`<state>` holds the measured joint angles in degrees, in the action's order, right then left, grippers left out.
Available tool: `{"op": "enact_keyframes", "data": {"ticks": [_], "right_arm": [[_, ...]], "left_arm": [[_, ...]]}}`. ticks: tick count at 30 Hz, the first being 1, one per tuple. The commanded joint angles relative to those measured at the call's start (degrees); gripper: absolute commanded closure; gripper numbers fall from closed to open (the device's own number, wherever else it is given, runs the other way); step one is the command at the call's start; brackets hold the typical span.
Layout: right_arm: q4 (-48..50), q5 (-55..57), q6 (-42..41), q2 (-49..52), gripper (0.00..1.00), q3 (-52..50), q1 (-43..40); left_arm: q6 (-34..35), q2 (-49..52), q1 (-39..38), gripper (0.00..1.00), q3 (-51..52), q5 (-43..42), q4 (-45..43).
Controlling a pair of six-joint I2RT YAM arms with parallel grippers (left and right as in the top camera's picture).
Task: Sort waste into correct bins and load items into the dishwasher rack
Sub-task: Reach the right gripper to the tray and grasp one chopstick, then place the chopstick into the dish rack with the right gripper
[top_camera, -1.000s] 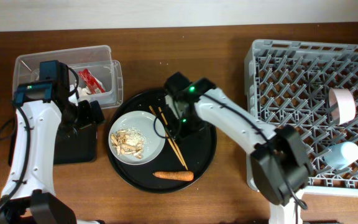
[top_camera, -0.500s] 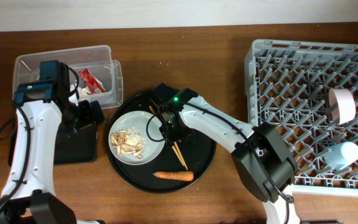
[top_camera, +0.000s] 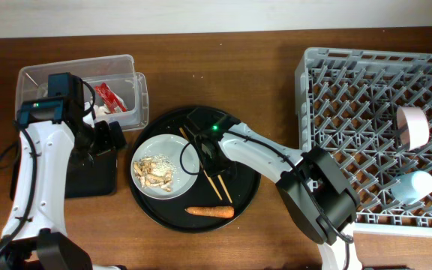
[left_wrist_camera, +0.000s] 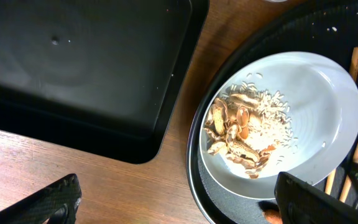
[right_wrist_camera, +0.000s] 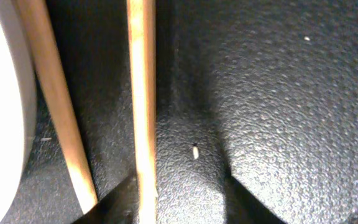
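Observation:
The pair of wooden chopsticks [top_camera: 217, 182] lies on the round black tray [top_camera: 242, 196], right of the pale grey plate [top_camera: 177, 154] holding beige food scraps [top_camera: 154, 171]. My right gripper [top_camera: 208, 155] is low over the chopsticks, jaws open. In the right wrist view one chopstick [right_wrist_camera: 142, 93] runs just inside the left finger and the other [right_wrist_camera: 51, 106] lies outside it. The orange carrot [top_camera: 208, 212] lies at the tray's front. My left gripper [top_camera: 108, 139] hovers open and empty between the shallow black tray [top_camera: 88, 180] and the plate [left_wrist_camera: 309, 93].
The clear tub [top_camera: 66, 75] at the back left holds the red wrapper [top_camera: 109, 97] and a white tissue [top_camera: 100, 111]. The grey rack [top_camera: 351, 112] on the right holds a pale pink cup [top_camera: 413, 126] and the light-blue cup [top_camera: 413, 186].
My right gripper swung left toward the plate's edge, then settled slightly right and lower onto the chopsticks. The left arm has not moved.

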<state>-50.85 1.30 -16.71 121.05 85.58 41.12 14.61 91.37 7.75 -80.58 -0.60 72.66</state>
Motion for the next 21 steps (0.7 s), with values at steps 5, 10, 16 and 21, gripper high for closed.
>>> {"op": "enact_keyframes", "data": {"ticks": [5, 10, 16, 21], "right_arm": [[0.13, -4.33, -0.37, 1.57, 0.84, -2.01, 0.11], [0.13, -4.72, -0.37, 1.57, 0.96, -2.01, 0.00], [-2.95, -4.70, -0.28, -4.59, 0.96, -0.70, -4.61], [-10.60, -4.26, 3.98, -22.34, 0.96, 1.90, -15.47]], "left_arm": [[0.61, -0.92, 0.26, 0.01, -0.90, 0.39, 0.09], [0.61, -0.92, 0.26, 0.01, -0.90, 0.39, 0.09], [0.61, -0.92, 0.26, 0.01, -0.90, 0.39, 0.07], [0.61, -0.92, 0.26, 0.01, -0.90, 0.39, 0.07]]}}
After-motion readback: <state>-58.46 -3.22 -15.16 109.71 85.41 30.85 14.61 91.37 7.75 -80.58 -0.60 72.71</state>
